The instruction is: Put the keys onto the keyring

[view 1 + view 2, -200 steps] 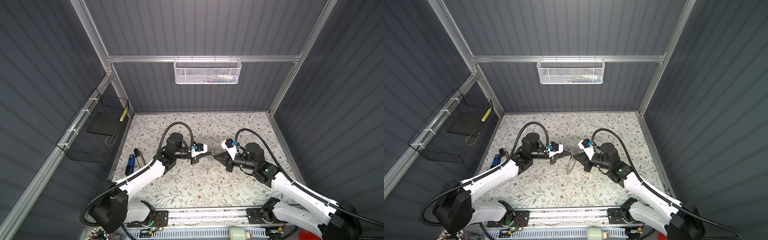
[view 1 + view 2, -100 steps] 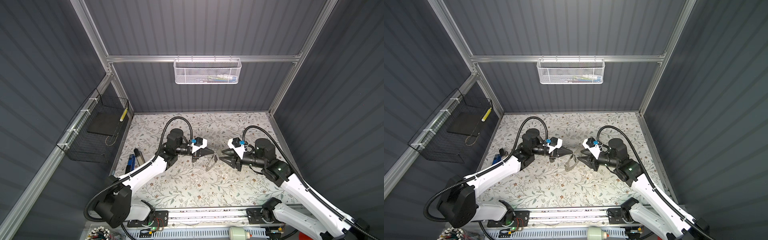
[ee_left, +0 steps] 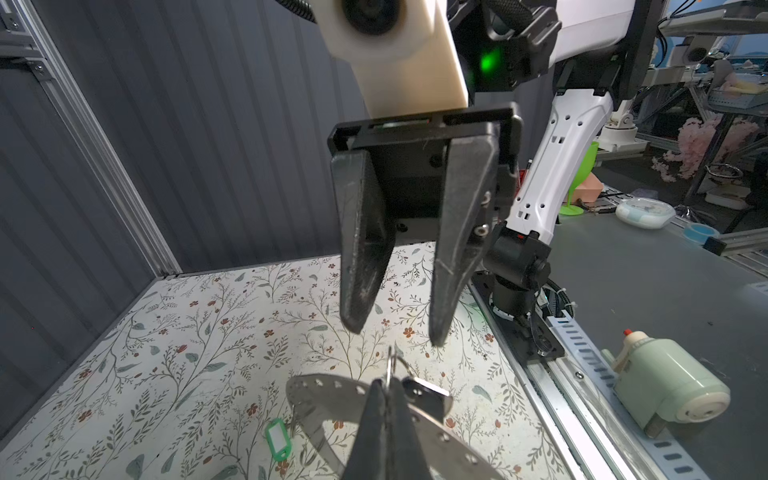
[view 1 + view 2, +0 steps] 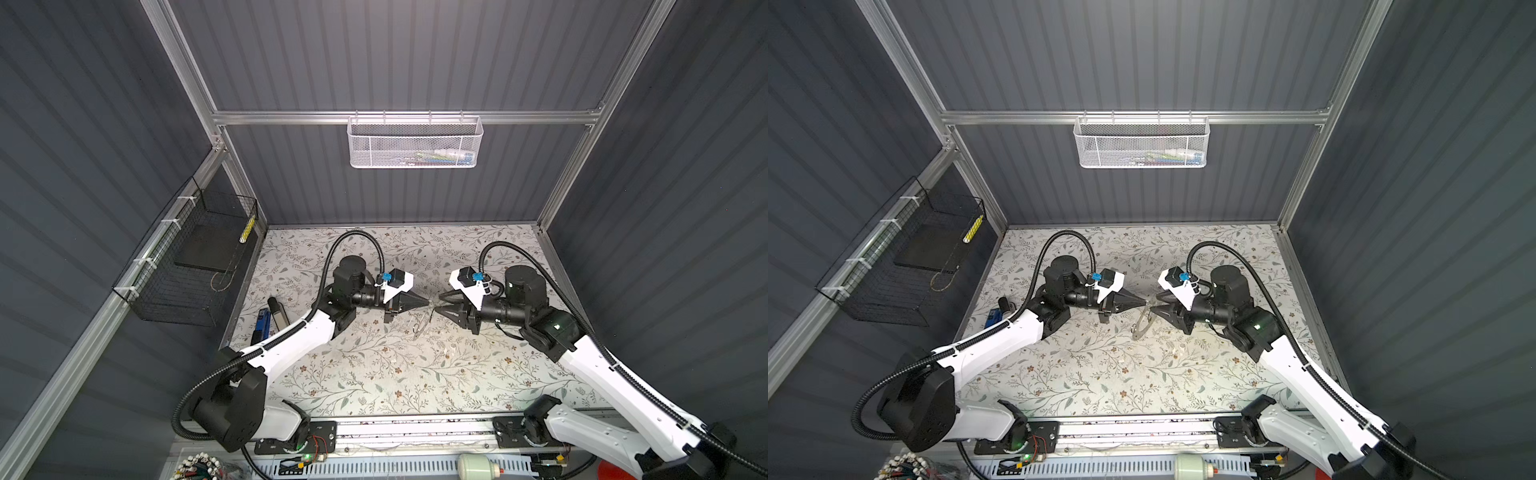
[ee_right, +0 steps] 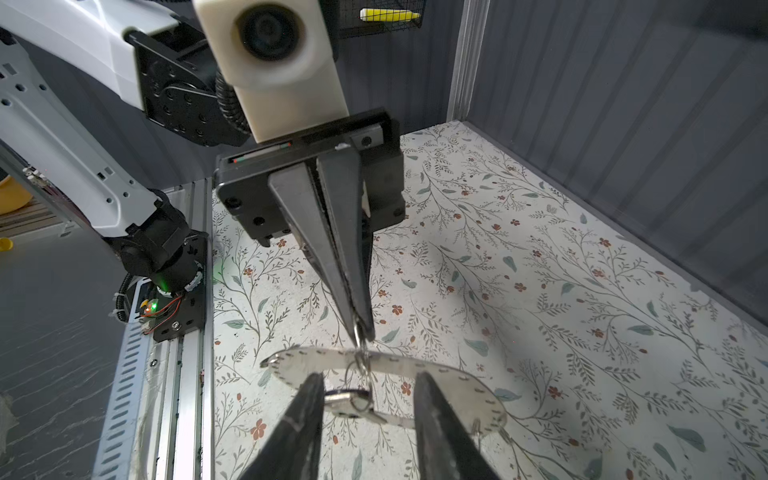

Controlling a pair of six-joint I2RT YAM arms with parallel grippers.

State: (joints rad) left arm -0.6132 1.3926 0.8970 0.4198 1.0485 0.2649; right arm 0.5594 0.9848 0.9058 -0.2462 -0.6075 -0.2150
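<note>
**Change since the earlier frames.** A second ago the right gripper (image 4: 441, 305) was closed, tip to tip with the left gripper (image 4: 427, 302) at the keyring (image 4: 1141, 323). Its jaws have since parted and now stand released, holding nothing. Half a second ago it sat drawn back from the ring; it has come in again and is just beside it. The left gripper has kept its grip throughout and has risen slightly.

**Left gripper.** Clenched on a small wire loop (image 5: 360, 338) at the keyring's rim. The right wrist view shows the loop pinched at the very fingertips.

**Keyring.** Held over mid-table, between the two grippers.
- In both top views it shows nearly edge-on, as a thin sliver.
- Its long axis slants from the left gripper's tip down toward the front left of the table.
- The high rim is at the pinched loop.
- Whether the low rim touches the table cannot be told.

**Key** (image 5: 353, 405). Hangs under the rim just below the pinched loop, between the right gripper's spread fingers (image 5: 303, 424). It is close against one finger; contact cannot be confirmed. Which way its blade points cannot be made out.

**Tag** (image 3: 277, 438). Green, at the keyring's low side. Whether it hangs free or rests on the table cannot be told.
</note>
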